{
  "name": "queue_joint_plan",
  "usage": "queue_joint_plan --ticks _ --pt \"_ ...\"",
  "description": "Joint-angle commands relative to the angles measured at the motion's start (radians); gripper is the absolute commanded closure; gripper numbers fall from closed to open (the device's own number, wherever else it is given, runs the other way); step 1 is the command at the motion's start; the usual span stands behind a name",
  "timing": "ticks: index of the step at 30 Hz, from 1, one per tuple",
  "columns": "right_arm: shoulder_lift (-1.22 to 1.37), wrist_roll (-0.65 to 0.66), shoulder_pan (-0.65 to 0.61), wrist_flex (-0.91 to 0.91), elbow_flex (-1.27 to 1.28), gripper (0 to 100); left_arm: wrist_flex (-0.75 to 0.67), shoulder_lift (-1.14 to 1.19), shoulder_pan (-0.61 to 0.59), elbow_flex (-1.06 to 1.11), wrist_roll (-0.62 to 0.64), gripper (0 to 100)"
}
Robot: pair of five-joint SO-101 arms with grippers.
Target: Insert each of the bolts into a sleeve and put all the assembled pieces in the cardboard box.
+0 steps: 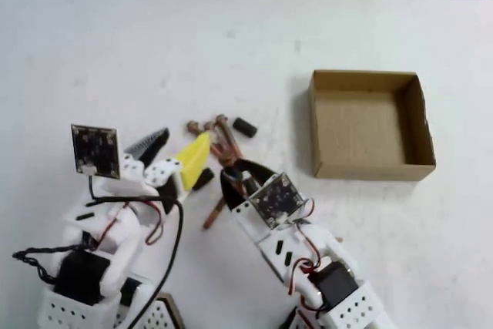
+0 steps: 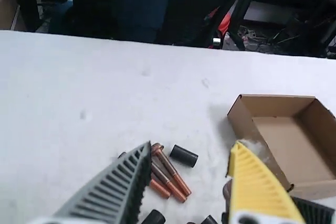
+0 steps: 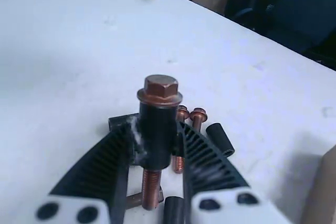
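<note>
Up close, 1 bolt (image 3: 160,90) sits through its sleeve (image 3: 157,148), pinched between my right gripper (image 3: 155,127) fingers (image 3: 110,156); left gripper (image 2: 191,150) gapes wide, empty.

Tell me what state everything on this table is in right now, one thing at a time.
Cardboard box: open at the top, empty.
Right claw: shut on a sleeve with a bolt pushed through it.
Left claw: open, holding nothing.
Loose bolts: lying flat, no sleeves on.
Loose sleeve: on its side, no bolt in it.
</note>
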Motion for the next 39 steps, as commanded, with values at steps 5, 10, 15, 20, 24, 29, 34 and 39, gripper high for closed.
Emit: queue_joint_plan --ticks 5,10,15,20,24,29,34,39 --pt "-0.013 -0.003 0.097 -0.002 0.009 98.2 0.046 -0.008 -0.101 -0.064 -0.009 98" --pt "-0.013 -0.003 0.107 -0.002 0.009 98.2 0.092 -0.01 -0.147 -0.066 -0.012 96" --pt "-0.015 -0.002 0.107 0.002 0.009 98.2 0.209 -0.09 -0.147 -0.058 -0.193 98" --pt "-0.015 -0.002 0.108 0.002 0.009 98.2 0.344 -0.269 -0.147 -0.048 -0.199 98" --pt "-0.015 -0.002 0.136 0.024 -0.026 98.2 0.35 -0.341 -0.147 0.023 -0.203 98" --pt "-0.015 -0.002 0.211 0.193 -0.15 98.2 0.35 -0.331 -0.147 0.055 -0.206 98" --pt "-0.015 0.0 0.26 0.348 -0.245 98.2 0.35 -0.331 -0.168 0.055 -0.206 98" --pt "-0.013 0.011 0.331 0.463 -0.319 98.2 0.35 -0.331 -0.272 0.087 -0.206 98"
